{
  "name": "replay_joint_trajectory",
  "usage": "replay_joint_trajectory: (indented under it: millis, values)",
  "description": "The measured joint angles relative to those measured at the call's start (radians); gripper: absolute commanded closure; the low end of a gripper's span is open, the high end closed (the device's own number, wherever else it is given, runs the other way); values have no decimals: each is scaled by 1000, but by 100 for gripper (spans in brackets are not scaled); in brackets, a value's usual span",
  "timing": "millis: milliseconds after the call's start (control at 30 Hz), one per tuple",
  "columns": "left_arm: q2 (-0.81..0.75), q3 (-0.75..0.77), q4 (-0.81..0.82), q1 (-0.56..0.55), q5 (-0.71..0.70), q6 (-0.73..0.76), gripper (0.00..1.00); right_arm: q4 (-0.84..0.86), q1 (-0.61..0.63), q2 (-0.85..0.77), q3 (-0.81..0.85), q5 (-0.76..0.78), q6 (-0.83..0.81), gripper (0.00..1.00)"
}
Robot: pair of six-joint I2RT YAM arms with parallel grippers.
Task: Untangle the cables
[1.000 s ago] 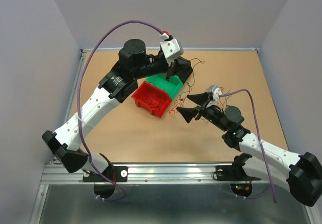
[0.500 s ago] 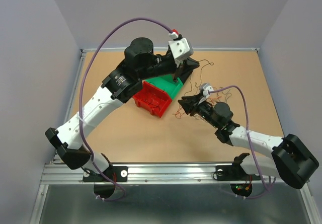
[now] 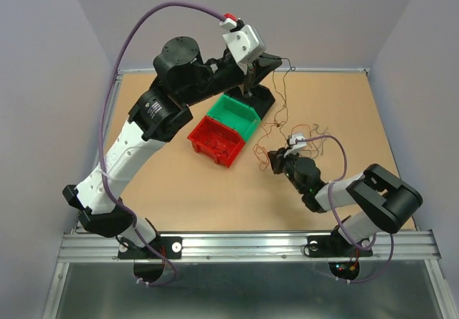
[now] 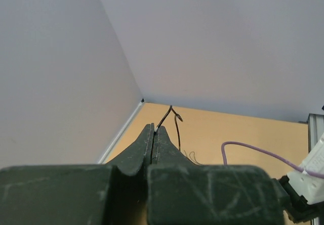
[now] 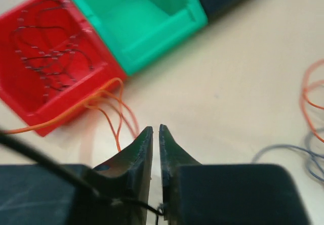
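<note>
The tabletop [image 3: 179,183] has grey walls [image 3: 43,82] on 3 sides and a metal rail [image 3: 251,244] along the near edge. There is bare room at the front left and on the far right side. 3 bins sit together near the middle: the red bin [image 3: 213,141], the green bin [image 3: 233,115] and a dark bin [image 3: 264,102] behind them.

The cables [image 3: 283,129] lie in a thin, curly clump just to the right of the bins. More dark curly wires lie inside the red bin.

The left arm [image 3: 143,129] hides part of the dark bin. From above, the wires are so thin that we cannot follow each 1. The right arm [image 3: 376,197] is folded low, and from above its own wrist covers its jaws. In the right wrist view, the orange and grey loops at the right edge are blurry and cut off.

The left jaws are up high over the far side and are closed tight. 1 dark wire [image 4: 174,124] pokes out from their tips, and it hangs down to the clump.

The right jaws are low, close to the tabletop, among the cables. They are almost closed, with only a thin slit between them. An orange wire [image 5: 119,108] curls just beside their tips. A dark strand crosses the slit low down, but we cannot tell if it is pinched.
</note>
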Motion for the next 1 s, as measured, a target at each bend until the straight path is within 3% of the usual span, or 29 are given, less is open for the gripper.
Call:
replay_joint_trajectory:
  millis: [100, 300, 333, 367, 433, 467, 600, 667, 833, 1000]
  values:
    - [0, 3, 5, -2, -35, 0, 100, 22, -2, 19, -32, 99, 40, 99]
    - [8, 2, 6, -2, -176, 0, 100, 62, -11, 19, -64, 256, 117, 99]
    - [9, 2, 7, -2, -206, 0, 100, 66, -15, 19, -71, 283, 132, 96]
    - [10, 2, 10, -2, -239, 0, 100, 71, -17, 18, -79, 303, 142, 80]
    - [10, 2, 13, -2, -272, 0, 100, 74, -22, 9, -101, 347, 172, 60]
    - [10, 2, 13, -2, -277, 0, 100, 73, -26, -7, -116, 356, 175, 45]
    - [10, 2, 15, -2, -259, 0, 100, 70, -31, -142, -164, 328, 172, 21]
    - [11, 0, 16, -2, -243, 0, 100, 78, -31, -238, -180, 264, 154, 15]
    - [11, -24, 27, -5, -214, -8, 100, 79, -33, -448, -209, 71, 98, 15]
    - [13, -29, 28, -16, -201, -25, 100, 59, -33, -512, -188, -94, 40, 17]
